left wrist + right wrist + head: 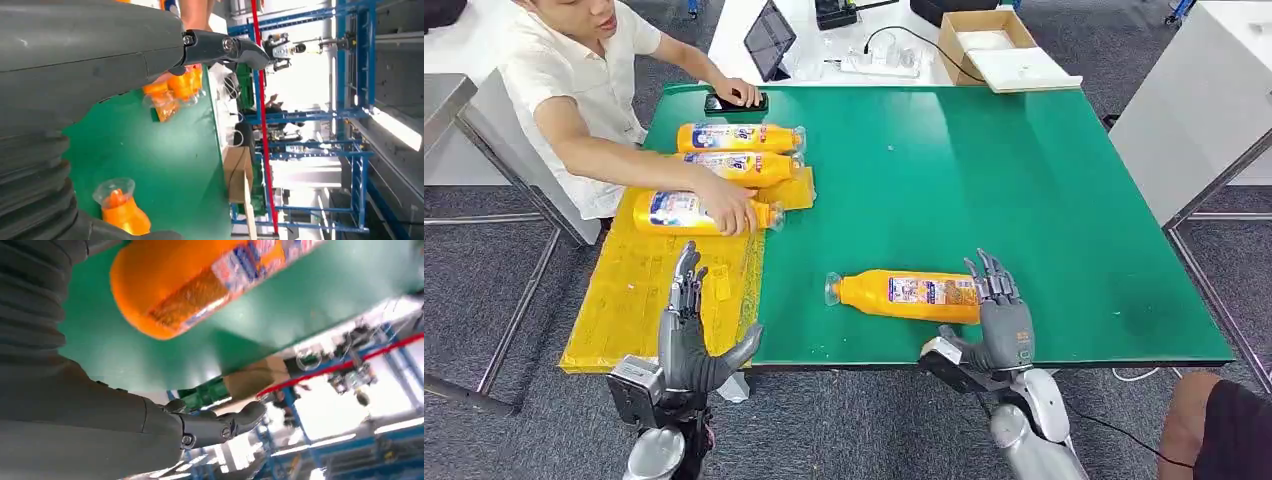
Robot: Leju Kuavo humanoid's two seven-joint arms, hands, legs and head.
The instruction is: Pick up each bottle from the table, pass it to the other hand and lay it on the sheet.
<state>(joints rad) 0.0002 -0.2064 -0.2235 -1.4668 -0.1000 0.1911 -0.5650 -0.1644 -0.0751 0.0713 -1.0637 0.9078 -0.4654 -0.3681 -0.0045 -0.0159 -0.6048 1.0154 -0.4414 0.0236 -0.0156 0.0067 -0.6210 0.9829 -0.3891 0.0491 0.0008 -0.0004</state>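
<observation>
bottle: an orange bottle (906, 295) lies on its side near the front edge of the table, long axis across it, clear cap toward the robot's left, base toward the right hand.
right hand: the right hand (1002, 318) stands at the bottle's base, fingers spread and upright, thumb out; whether it touches the bottle i cannot tell.
left hand: the left hand (692, 335) is raised over the sheet's front end, fingers apart, holding nothing.
sheet: a yellow crinkled sheet (634, 300) hangs over the table's left edge, with two more bottles (739, 138) lying on it and a third on the mat beyond it.
person: a hand (729, 208) rests on the nearest of those.
table: flat green mat (984, 170), grey carpet around.
</observation>
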